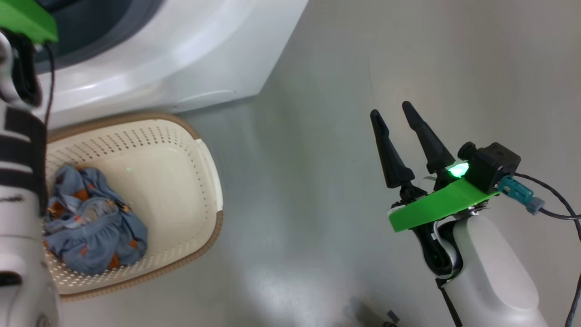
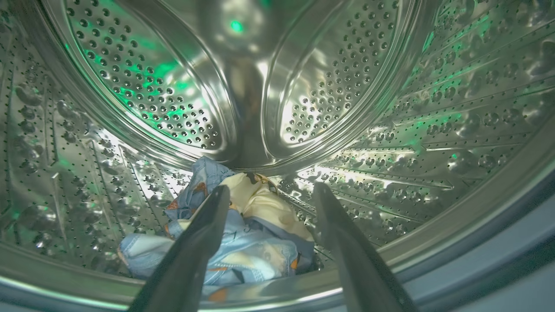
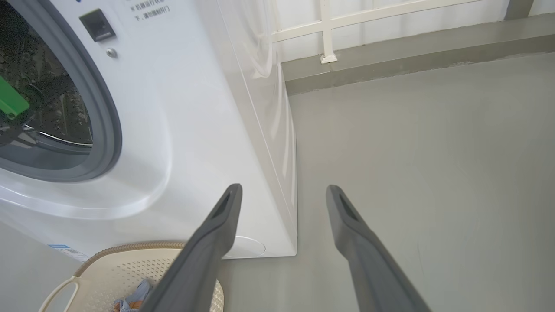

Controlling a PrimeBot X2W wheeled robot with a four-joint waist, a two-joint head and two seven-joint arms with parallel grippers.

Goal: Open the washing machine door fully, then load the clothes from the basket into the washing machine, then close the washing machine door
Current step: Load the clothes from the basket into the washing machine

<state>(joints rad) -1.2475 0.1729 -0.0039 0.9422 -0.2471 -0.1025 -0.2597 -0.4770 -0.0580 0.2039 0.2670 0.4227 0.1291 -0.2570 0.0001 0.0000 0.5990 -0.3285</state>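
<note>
1. The washer point(image 3: 195, 108) is standing on the grey floor point(image 3: 412, 151). Its round opening is showing at the left edge of the right wrist view and is cut off there.
2. Small dark writing point(image 3: 149, 11) is running across the washer's front near the top, too small to read. A blue sticker point(image 3: 65, 250) is peeking out low on the front, partly covered by the basket rim, and its print is unreadable.
3. The drum point(image 2: 433, 108) is gleaming with green reflections around the left gripper point(image 2: 271, 188), which is reaching inside with its fingers spread wide, pinching nothing.
4. The basket point(image 1: 199, 181) is sitting on the floor just beside the washer's front. In the head view the left arm is hiding its left part.
5. The right gripper point(image 1: 391, 110) is hanging over bare floor, well apart from the basket, with its fingers spread and empty.
6. Clothes point(image 2: 256, 234), blue and cream, are lying on the drum's bottom beyond the left fingers. More clothes point(image 1: 95, 227), blue with orange print, are lying bunched in the basket.
</note>
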